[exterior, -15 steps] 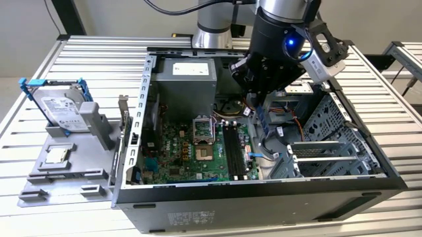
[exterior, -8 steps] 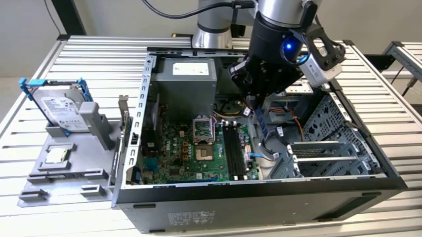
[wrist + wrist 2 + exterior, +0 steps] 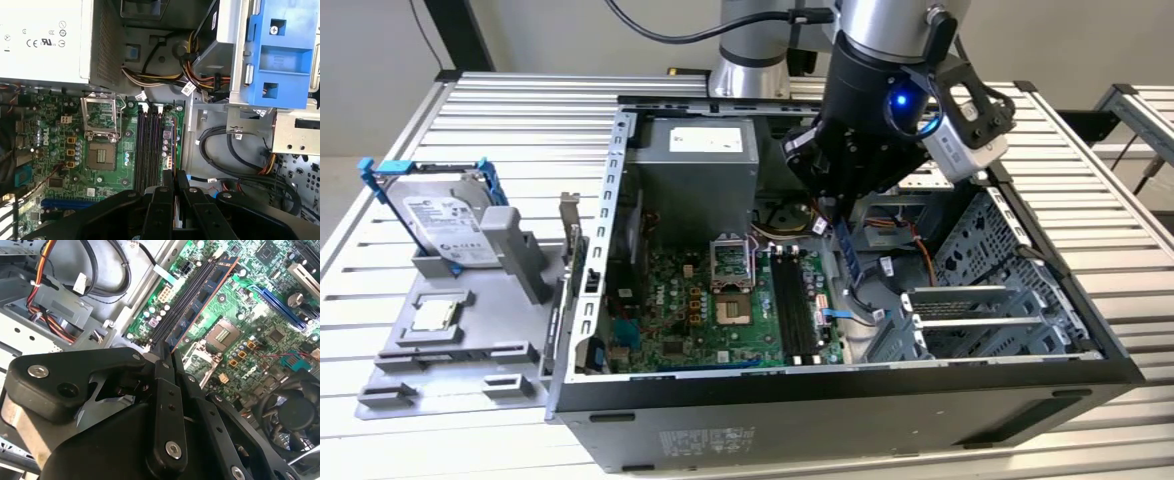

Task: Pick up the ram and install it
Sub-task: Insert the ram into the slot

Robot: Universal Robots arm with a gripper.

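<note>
1. The pickup is done and the install step is in hand: the pincer point(image 3: 170, 357) is clamping the ram point(image 3: 202, 305) by one end, jaws closed tight on the stick's flat faces.
2. In the exterior view the pincer point(image 3: 834, 222) is reaching down inside the open computer case point(image 3: 854, 400), and the ram point(image 3: 845, 255) is hanging from it, a slim blue stick pointing down toward the motherboard point(image 3: 707, 310).
3. In the second wrist view the ram is running lengthwise alongside the black slots point(image 3: 182, 302), near parallel and just beside them. It is not looking seated, though I cannot tell whether its lower edge is touching anything.
4. From the exterior view the stick is sitting slightly to the exterior view's right of the slots point(image 3: 790, 300).
5. My judgement: seating calls for the stick's edge lined squarely over one slot, then a straight, even press. A tilt risks jamming it.
6. The hard drive point(image 3: 447, 225) is standing out on the tabletop point(image 3: 494, 110), well apart at the exterior view's left.
</note>
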